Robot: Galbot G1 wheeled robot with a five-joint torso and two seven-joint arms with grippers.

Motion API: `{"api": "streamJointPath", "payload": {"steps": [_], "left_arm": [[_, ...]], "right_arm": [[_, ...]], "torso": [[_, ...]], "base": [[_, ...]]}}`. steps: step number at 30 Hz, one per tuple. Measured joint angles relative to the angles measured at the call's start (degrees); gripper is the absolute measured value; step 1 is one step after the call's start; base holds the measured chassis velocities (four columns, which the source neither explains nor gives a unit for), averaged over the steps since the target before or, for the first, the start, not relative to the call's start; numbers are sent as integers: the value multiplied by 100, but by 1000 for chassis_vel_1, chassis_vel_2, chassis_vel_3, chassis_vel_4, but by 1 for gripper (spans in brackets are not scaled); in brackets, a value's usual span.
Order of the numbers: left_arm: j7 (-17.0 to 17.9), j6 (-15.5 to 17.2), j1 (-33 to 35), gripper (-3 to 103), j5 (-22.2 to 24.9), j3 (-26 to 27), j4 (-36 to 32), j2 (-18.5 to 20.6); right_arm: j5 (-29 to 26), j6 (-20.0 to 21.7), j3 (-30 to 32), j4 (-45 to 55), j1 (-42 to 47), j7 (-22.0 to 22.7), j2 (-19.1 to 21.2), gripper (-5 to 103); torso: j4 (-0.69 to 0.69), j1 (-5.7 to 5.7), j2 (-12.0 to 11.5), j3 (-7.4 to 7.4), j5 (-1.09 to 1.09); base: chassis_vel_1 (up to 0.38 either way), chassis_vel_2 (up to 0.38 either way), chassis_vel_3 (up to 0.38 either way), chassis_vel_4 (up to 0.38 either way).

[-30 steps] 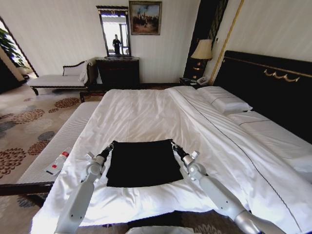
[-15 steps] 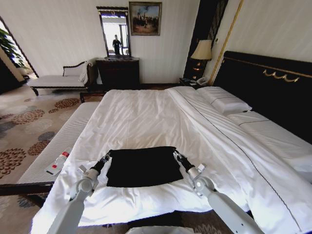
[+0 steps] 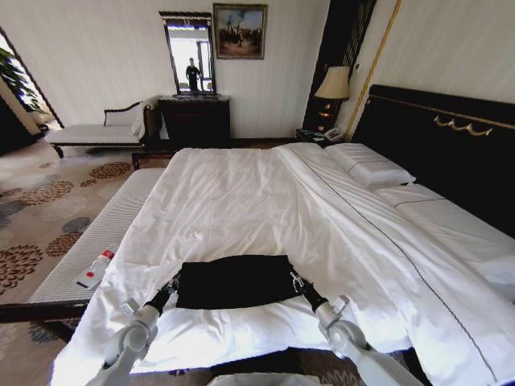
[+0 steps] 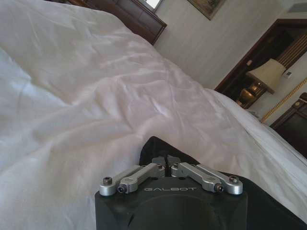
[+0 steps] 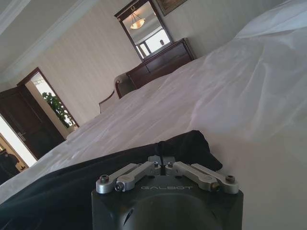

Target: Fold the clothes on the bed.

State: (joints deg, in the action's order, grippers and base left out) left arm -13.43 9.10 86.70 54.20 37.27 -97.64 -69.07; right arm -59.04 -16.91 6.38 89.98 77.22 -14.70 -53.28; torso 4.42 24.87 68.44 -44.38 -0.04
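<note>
The black clothes (image 3: 235, 281) lie as a low, wide folded band on the near side of the white bed (image 3: 241, 193). My left gripper (image 3: 173, 284) is shut on the band's left corner, and my right gripper (image 3: 295, 281) is shut on its right corner. In the left wrist view the closed fingers (image 4: 159, 160) pinch a peak of the black clothes (image 4: 158, 146) above the white duvet (image 4: 96, 96). In the right wrist view the fingers (image 5: 161, 159) are likewise pinched on the black clothes (image 5: 96, 167), which spread away over the sheet.
A narrow white ribbed bench (image 3: 96, 241) runs along the bed's left side with a small bottle (image 3: 95, 268) on it. Pillows (image 3: 370, 169) and the dark headboard (image 3: 451, 145) are at the right. A chaise (image 3: 96, 129) and dresser (image 3: 195, 119) stand by the far wall.
Both grippers have pulled the far edge of the clothes back toward the near side of the bed, folding the flat black square into a shorter band.
</note>
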Motion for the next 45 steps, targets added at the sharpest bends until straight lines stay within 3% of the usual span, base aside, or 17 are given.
{"api": "streamJointPath", "payload": {"steps": [14,24,25,26,27,30,32,33,34,36,37,39,40,41,42,45], "left_arm": [[-166,-153,397,1,-251,230,-286,-29],[-280,-438,709,1,-690,199,-421,-93],[-270,-473,736,-1,-760,195,-453,-99],[-271,-511,793,4,-827,197,-540,-104],[-271,-511,793,4,-827,197,-540,-104],[-489,-593,1031,20,-898,305,-961,-110],[-569,-634,1103,20,-917,366,-1085,-108],[-668,-720,1206,32,-928,486,-1285,-89],[-680,-749,1225,32,-892,560,-1384,-70],[-582,-719,1129,42,-682,694,-1543,-15],[-582,-719,1129,42,-682,694,-1543,-15],[-213,-513,804,53,-504,709,-1635,33],[2,-361,626,53,-496,638,-1638,43],[261,-175,415,58,-558,505,-1601,41],[261,-175,415,58,-558,505,-1601,41],[661,45,60,75,-1125,-25,-1263,-65]], "right_arm": [[126,-279,216,294,435,-201,114,0],[340,-424,310,254,741,-419,76,-3],[359,-428,326,256,751,-418,72,2],[374,-433,361,274,754,-418,73,7],[374,-433,361,274,754,-418,73,7],[379,-450,595,432,745,-417,112,23],[366,-460,682,501,740,-417,130,23],[325,-471,822,655,732,-413,177,29],[287,-473,907,780,722,-410,220,34],[184,-469,1010,997,650,-381,286,45],[184,-469,1010,997,650,-381,286,45],[34,-367,961,1135,440,-229,304,51],[-14,-233,857,1139,258,-99,278,61],[-8,-47,718,1085,63,53,226,61],[-8,-47,718,1085,63,53,226,61],[352,599,341,806,-303,708,86,78]], "torso": [[0,1,-1,0,0],[0,0,-1,0,0],[0,1,-1,0,1],[0,1,-1,0,1],[0,1,-1,0,1],[0,0,-1,0,0],[0,0,-1,0,1],[-2,0,-1,0,1],[-2,0,-1,0,1],[-2,0,-1,0,1],[-2,0,-1,0,1],[0,0,-1,0,-1],[0,0,-1,0,-1],[-2,1,-1,-1,0],[-2,1,-1,-1,0],[0,3,-2,-2,1]], "base": [[0,0,0,0],[0,0,0,0],[0,0,0,0],[0,0,0,0],[0,0,0,0],[0,0,0,0],[0,0,0,0],[0,0,0,0],[0,0,0,0],[0,0,0,0],[0,0,0,0],[0,0,0,0],[0,0,0,0],[0,0,0,0],[0,0,0,0],[0,0,0,0]]}}
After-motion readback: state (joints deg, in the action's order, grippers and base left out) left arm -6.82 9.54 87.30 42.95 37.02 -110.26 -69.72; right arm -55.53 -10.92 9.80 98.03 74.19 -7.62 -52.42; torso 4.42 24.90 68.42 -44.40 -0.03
